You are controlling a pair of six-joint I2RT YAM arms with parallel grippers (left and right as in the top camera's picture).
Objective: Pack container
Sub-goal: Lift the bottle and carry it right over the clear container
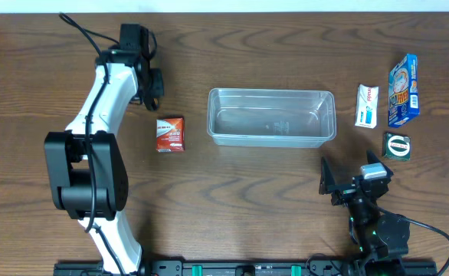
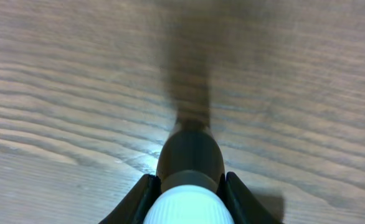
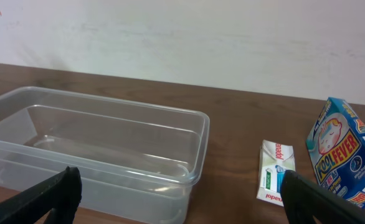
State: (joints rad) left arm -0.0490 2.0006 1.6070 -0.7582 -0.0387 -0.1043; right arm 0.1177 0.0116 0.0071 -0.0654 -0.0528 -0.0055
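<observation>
The container point(image 1: 271, 139), a clear rectangular tub, lies empty at the table's middle; in the right wrist view the container point(image 3: 108, 180) is to the left in front. My left gripper point(image 1: 152, 86) is at the far left of the table, left of the tub. Seen from the left wrist, the left gripper point(image 2: 189, 178) is shut on a dark bottle point(image 2: 190, 152) with a white ribbed cap point(image 2: 185, 208) that lies over the wood. My right gripper point(image 1: 352, 180) stands open near the front right, apart from the tub, with nothing between its fingers point(image 3: 316, 199).
A small red box point(image 1: 170, 133) lies between the left arm and the tub. Right of the tub are a white toothpaste box point(image 1: 367, 106), a blue Kool Fever box point(image 1: 403, 90) and a small green box point(image 1: 397, 146). The blue box point(image 3: 344, 155) lies flat.
</observation>
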